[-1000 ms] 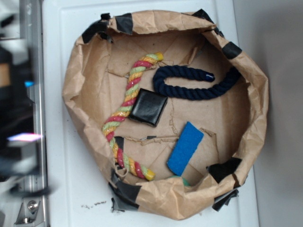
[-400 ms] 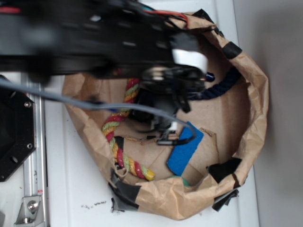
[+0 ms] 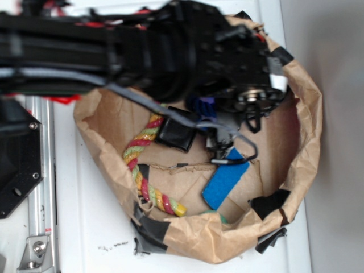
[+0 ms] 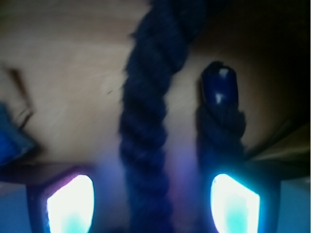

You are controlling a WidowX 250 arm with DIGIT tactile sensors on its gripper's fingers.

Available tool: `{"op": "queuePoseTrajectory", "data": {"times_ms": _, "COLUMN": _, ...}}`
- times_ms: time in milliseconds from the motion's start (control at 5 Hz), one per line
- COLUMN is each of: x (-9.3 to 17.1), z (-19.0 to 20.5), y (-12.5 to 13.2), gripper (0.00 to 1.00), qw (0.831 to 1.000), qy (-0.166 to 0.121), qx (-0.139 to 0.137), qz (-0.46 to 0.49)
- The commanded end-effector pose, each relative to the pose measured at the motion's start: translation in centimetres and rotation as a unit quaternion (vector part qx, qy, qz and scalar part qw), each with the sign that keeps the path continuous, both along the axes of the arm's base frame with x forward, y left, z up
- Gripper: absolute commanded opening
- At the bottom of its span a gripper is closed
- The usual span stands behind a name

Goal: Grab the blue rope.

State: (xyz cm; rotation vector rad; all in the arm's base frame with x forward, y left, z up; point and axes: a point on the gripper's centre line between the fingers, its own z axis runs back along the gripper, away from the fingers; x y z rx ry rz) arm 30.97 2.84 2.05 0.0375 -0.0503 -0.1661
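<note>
Blue rope (image 4: 146,121) lies on the brown paper floor of the paper-lined basket (image 3: 307,131), mostly hidden under the arm. The gripper (image 4: 150,204) hangs wide open with one strand between its fingers (image 4: 68,204). The capped tip (image 4: 219,90) sits by the other finger, which might land on it, so the rope could roll away.

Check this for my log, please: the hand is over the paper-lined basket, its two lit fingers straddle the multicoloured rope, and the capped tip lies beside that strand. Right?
One thing is wrong: the strand between the fingers is the blue rope, not the multicoloured rope, which lies off to the side in the exterior view. The wrist view shows it, with the capped tip beside that strand. The hand is over the basket.
</note>
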Motion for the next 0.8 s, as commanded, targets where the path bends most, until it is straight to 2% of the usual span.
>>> {"op": "queuePoseTrajectory", "data": {"times_ms": 0, "x": -0.3, "z": -0.4, "y": -1.9, "gripper": 0.0, "qw": 1.0, "qy": 0.002, "qx": -0.008, "qz": -0.007}}
{"op": "queuePoseTrajectory", "data": {"times_ms": 200, "x": -0.5, "z": -0.3, "y": -2.4, "gripper": 0.0, "qw": 1.0, "qy": -0.001, "qx": -0.029, "qz": -0.009}}
{"op": "queuePoseTrajectory", "data": {"times_ms": 400, "x": -0.8, "z": -0.6, "y": -3.1, "gripper": 0.0, "qw": 0.996, "qy": -0.003, "qx": -0.084, "qz": -0.019}}
{"op": "queuePoseTrajectory", "data": {"times_ms": 600, "x": -0.9, "z": -0.4, "y": -4.1, "gripper": 0.0, "qw": 0.995, "qy": -0.004, "qx": -0.099, "qz": -0.034}}
